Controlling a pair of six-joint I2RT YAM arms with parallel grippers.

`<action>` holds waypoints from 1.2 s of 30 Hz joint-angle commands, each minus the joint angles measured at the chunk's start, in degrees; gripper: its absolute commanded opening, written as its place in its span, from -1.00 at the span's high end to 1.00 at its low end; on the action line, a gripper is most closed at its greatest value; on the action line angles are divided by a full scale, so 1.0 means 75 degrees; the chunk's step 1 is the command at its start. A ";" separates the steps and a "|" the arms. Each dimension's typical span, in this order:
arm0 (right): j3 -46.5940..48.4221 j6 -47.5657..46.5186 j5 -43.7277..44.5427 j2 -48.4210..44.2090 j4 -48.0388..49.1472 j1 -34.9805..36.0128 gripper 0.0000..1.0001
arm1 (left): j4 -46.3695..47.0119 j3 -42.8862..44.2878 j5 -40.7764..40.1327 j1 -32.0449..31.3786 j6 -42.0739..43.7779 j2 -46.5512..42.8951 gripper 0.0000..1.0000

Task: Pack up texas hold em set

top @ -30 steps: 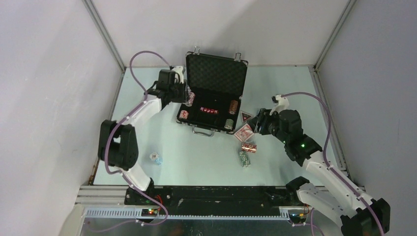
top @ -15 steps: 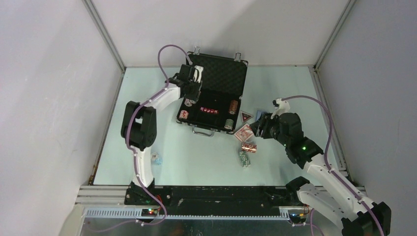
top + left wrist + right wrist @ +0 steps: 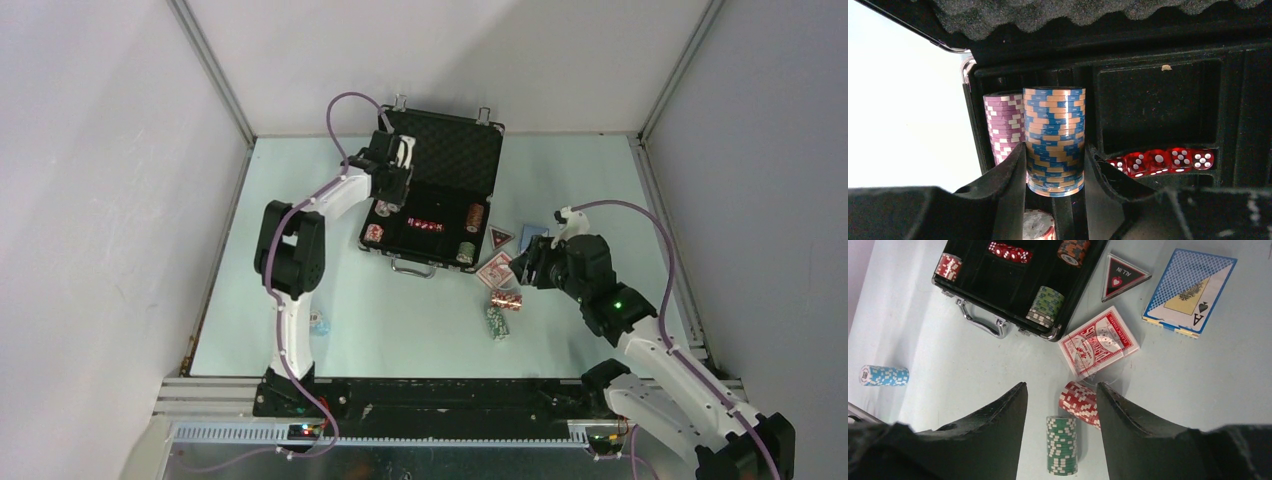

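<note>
The black briefcase (image 3: 440, 150) lies open at the back of the table, with its foam lid up. My left gripper (image 3: 1055, 146) is over its left chip slot, shut on a blue-and-orange chip stack (image 3: 1054, 120). A purple stack (image 3: 1004, 125) stands just left of it, and red dice (image 3: 1160, 161) sit in a row to the right. My right gripper (image 3: 1061, 385) hangs open above the table. Below it a green stack (image 3: 1062, 444) and a red stack (image 3: 1079, 402) lie on their sides.
A red card deck (image 3: 1099, 342), a blue deck (image 3: 1189, 292) and a triangular "all in" piece (image 3: 1120, 276) lie right of the case. A light blue stack (image 3: 884, 375) lies alone at the near left. The metal handle (image 3: 980, 322) faces the arms.
My left arm has swung from the case's left edge to over its left slot, still holding the chip stack. The right gripper has drifted slightly nearer, uncovering the blue deck.
</note>
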 commanded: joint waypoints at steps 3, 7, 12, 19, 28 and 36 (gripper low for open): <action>-0.0001 -0.0057 -0.0302 0.0111 -0.0116 0.0090 -0.55 | 0.0414 0.0289 -0.0114 0.0009 -0.0157 -0.0155 0.00; -0.0010 -0.0134 -0.0570 0.0187 -0.0375 0.0448 -0.80 | 0.0733 -0.0118 -0.0200 0.0010 -0.0270 -0.0653 -0.46; -0.0020 0.0079 0.0259 0.0375 -0.0896 0.1436 -0.72 | 0.0756 -0.0410 -0.0501 0.0010 -0.0483 -0.1116 -0.77; -0.0106 0.0442 0.1020 0.1017 -0.1139 0.2271 -0.47 | 0.1202 -0.2185 -0.0756 -0.0061 -0.1443 -0.3005 -0.77; -0.0092 0.0969 0.1369 0.2310 -0.0889 0.2791 -0.36 | 0.1739 -0.5234 -0.0832 -0.0422 -0.2548 -0.5965 -0.81; -0.0075 0.1512 0.1853 0.3330 -0.0670 0.3370 -0.17 | 0.2413 -0.7461 -0.1060 -0.0424 -0.3079 -0.7871 -0.85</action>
